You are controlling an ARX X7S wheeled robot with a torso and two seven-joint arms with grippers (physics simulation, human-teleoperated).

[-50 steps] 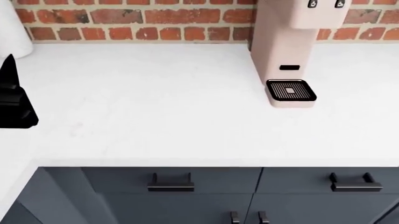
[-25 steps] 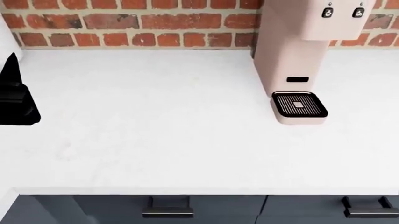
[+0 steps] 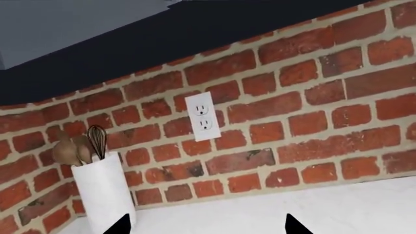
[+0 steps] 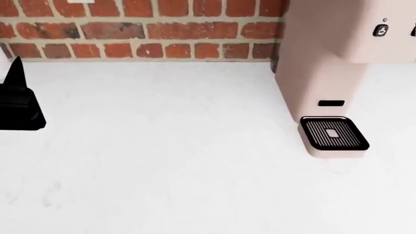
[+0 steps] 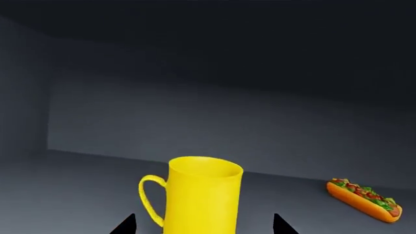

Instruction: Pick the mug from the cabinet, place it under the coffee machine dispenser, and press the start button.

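Head view: the tall pale pink-beige coffee machine dispenser (image 4: 325, 63) stands at the right of the frame on a smooth white countertop (image 4: 169, 161), against a red brick wall (image 4: 143, 29) with pale mortar. Its overhanging head carries a small dark cup-icon button (image 4: 381, 30); no readable lettering or brand is visible. A small black slot (image 4: 331, 103) sits low on the column, and the square black slotted drip tray (image 4: 334, 133) below it holds nothing. A matte black pointed part of the left gripper (image 4: 16, 105) shows at the left edge.

Left wrist view: two black fingertips (image 3: 122, 225) stand apart at the bottom edge with nothing between them; the jaws are released. Ahead, a white two-socket wall outlet (image 3: 202, 117) is set in the brick. A white cylindrical holder (image 3: 104, 192) at lower left contains a wire whisk (image 3: 97, 141) and wooden utensils.

Right wrist view: the bright yellow plain cylindrical mug (image 5: 200, 197) stands upright on the dark grey cabinet shelf (image 5: 71, 190), loop handle toward frame left. The right gripper (image 5: 202, 225) has its black fingertips spread wide on either side of the mug base, released and not visibly touching it. A hot dog with toppings (image 5: 364, 200) lies at lower right, well apart.
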